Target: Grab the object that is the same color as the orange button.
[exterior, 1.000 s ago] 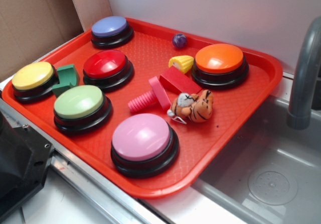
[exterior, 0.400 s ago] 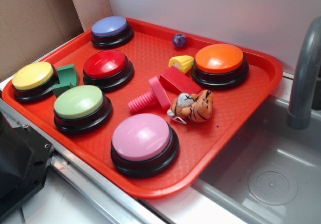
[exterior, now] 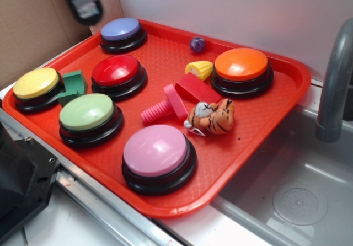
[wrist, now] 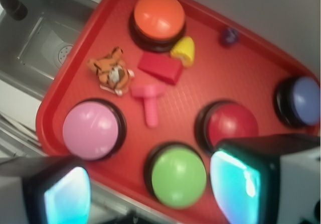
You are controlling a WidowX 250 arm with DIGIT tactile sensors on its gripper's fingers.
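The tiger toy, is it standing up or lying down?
Lying down: the tiger toy rests on its side on the red tray, untouched.

I can read no text, label, brand, number or sign on anything here.

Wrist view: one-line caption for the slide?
Open gripper high above the red tray, with the tiger toy lying untouched between the orange button and the pink button.
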